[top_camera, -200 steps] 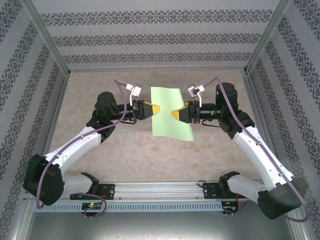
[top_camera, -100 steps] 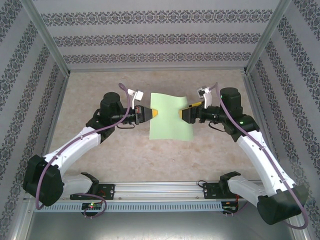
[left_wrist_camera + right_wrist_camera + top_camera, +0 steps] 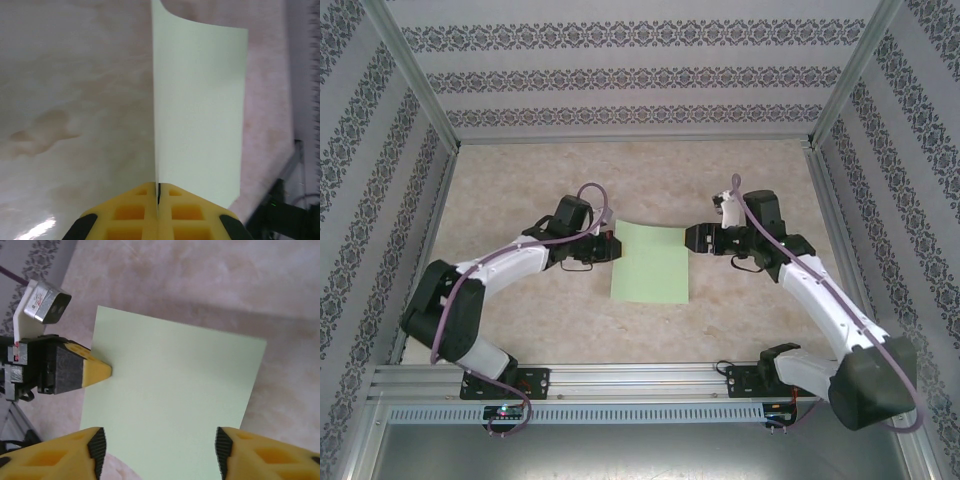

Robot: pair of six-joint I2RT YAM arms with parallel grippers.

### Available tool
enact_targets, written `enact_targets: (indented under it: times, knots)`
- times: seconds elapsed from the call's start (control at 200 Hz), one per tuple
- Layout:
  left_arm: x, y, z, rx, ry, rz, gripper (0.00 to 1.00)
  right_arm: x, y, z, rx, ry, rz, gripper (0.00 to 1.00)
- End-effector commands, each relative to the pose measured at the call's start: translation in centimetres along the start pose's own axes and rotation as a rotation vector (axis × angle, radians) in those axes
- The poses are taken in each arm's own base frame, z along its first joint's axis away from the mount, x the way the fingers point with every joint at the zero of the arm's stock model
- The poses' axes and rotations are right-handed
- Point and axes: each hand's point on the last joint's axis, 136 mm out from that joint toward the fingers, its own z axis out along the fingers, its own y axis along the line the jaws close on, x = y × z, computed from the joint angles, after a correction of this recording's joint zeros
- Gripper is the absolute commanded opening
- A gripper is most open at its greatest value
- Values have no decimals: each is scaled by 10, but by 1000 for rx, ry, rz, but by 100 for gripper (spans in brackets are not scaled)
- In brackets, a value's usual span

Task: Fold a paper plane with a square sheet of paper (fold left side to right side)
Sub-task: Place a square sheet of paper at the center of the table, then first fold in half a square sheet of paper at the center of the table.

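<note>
Pinching the left edge of the square sheet of paper [image 3: 200, 115], the left gripper [image 3: 158, 190] has its two yellow fingers [image 3: 130, 212] pressed flat together, with the thin edge caught between them. From that wrist camera the pale green sheet runs away from the pinch, and its far corner curls over a little.

From above, the sheet [image 3: 652, 262] sits in the middle of the pale marbled table [image 3: 520, 180], between the two arms. It is unfolded, with no crease to be seen. The left gripper [image 3: 610, 248] meets it at the left edge, and the right gripper [image 3: 692, 238] sits just beside the upper right corner.

Seen from the right wrist, the right gripper [image 3: 160, 450] is spread wide, its yellow fingers [image 3: 50, 460] standing well apart with the near edge of the sheet [image 3: 170, 390] lying in the gap. Whether either finger touches the paper cannot be told. Across the sheet, the tip of the left gripper [image 3: 100, 371] bites its far edge. A soft shadow falls on the table just past the sheet.

Patterned walls [image 3: 620, 80] close in the table on three sides, and a metal rail [image 3: 640, 378] runs along the near edge by the arm bases.
</note>
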Motion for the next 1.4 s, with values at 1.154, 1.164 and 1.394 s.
enact_targets:
  times: [1.154,1.164,1.394]
  knots:
    - [-13,-39,10,140,27,-70,42,102,-76,126,210,372,195,0]
    - [-13,-40,11,144,30,-71,42,102,-76,126,209,371,193,0]
    - [-14,-50,36,194,59,-82,54,91,-63,125,152,325,185,5]
